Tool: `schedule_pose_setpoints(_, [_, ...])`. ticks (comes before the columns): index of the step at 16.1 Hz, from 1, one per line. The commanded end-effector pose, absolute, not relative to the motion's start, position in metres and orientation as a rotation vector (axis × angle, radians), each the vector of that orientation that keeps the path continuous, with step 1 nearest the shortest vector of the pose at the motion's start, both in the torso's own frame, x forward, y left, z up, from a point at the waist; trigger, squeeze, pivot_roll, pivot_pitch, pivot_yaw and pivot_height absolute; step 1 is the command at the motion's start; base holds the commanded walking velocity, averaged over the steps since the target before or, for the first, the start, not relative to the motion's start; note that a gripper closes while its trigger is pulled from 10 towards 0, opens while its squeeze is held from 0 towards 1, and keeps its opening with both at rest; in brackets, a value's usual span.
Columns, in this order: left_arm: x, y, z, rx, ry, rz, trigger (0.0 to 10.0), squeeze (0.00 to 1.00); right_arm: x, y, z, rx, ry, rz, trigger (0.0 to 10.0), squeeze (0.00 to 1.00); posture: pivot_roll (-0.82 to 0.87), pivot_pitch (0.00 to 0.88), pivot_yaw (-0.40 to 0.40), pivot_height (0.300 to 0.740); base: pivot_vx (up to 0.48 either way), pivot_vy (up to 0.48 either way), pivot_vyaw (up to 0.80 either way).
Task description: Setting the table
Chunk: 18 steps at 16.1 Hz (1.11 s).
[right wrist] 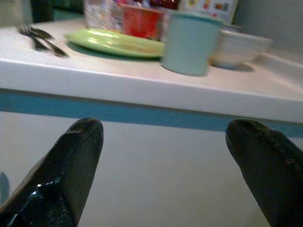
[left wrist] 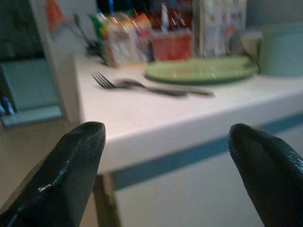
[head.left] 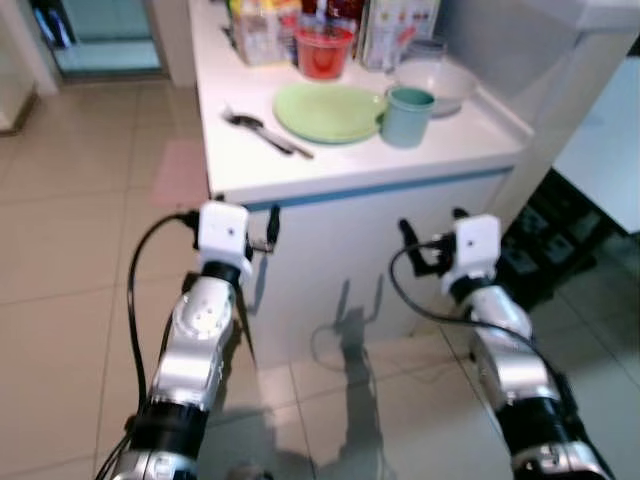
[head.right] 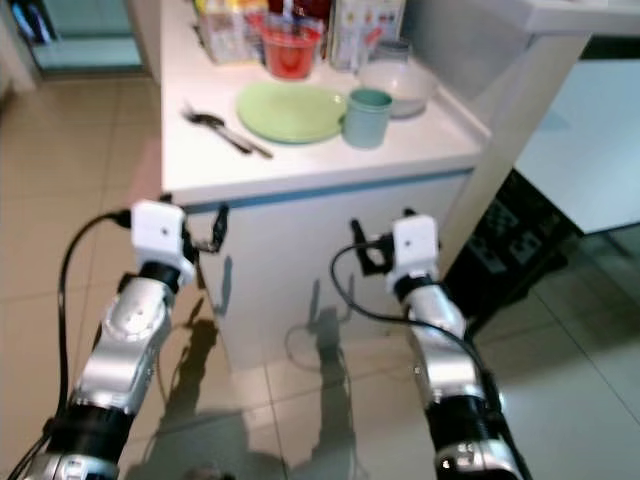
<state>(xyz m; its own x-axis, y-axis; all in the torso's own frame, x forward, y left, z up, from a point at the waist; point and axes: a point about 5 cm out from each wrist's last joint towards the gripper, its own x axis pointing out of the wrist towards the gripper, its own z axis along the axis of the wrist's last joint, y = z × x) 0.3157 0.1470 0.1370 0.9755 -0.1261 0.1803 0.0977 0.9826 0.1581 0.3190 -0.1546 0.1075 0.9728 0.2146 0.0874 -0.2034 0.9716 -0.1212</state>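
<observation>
— Nearest item?
— Left claw (head.left: 232, 216), raised in front of the white surface (head.left: 350, 160), about level with its front edge. Fingers (left wrist: 71, 165) spread wide, holding nothing, touching nothing.
— And the other?
— Right claw (head.left: 430, 235), same height, near the surface's right corner. Also spread wide and empty, clear of the cabinet face.
— Contents of the surface?
— Fork and spoon (head.left: 262, 131) lying together at the left. Green plate (head.left: 328, 111) in the middle. Pale green cup (head.left: 406, 116) touching the plate's right rim. White bowl (head.left: 440, 82) just behind the cup. Red container (head.left: 323, 50) and packets along the back.
— Room to move?
— Bare strip along the front edge. Tiled floor (head.left: 80, 230) open on the left; dark crates (head.left: 545, 250) low on the right.
</observation>
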Motion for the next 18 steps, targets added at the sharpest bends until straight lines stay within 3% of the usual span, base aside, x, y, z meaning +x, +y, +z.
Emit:
schedule_pose_setpoints(1, [0.3163, 0.1473, 0.1505, 0.15, -0.259, -0.101, 10.0, 0.0, 0.3208, -0.1573, 0.1161, -0.129, -0.156, 0.192, 10.0, 0.0, 0.11, 0.0, -0.041, 0.74, 0.0, 0.0, 0.0])
schedule_pose_setpoints(18, [0.3162, 0.1451, 0.1474, 0.181, -0.247, -0.117, 10.0, 0.0, 0.3225, -0.1577, 0.1244, -0.132, -0.22, 0.168, 10.0, 0.0, 0.11, 0.0, -0.038, 0.74, 0.0, 0.0, 0.0])
